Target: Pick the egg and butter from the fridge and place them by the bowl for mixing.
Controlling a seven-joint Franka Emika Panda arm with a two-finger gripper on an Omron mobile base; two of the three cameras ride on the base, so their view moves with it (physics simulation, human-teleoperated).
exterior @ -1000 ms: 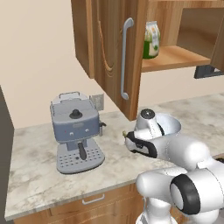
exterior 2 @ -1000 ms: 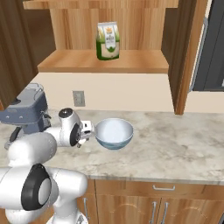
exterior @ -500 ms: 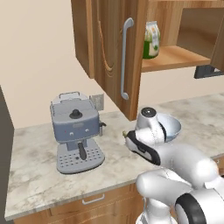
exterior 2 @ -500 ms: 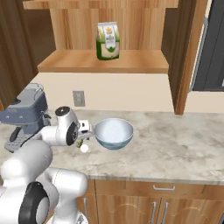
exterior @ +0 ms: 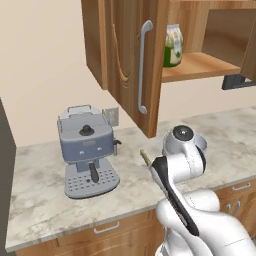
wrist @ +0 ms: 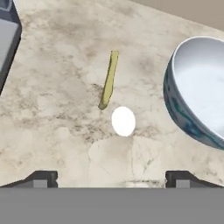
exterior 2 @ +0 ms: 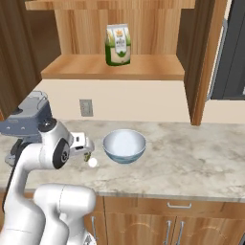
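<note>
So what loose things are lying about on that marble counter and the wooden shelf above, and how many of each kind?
Small white egg: 1
Thin yellowish butter stick: 1
Round pale blue-grey bowl: 1
Grey coffee machine: 1
Green-labelled package on the wooden shelf: 1
Total: 5

Grey coffee machine (exterior: 87, 150) on marble counter (exterior 2: 201, 158); green-labelled bag (exterior 2: 118, 45) on cabinet shelf (exterior 2: 115, 69).
</note>
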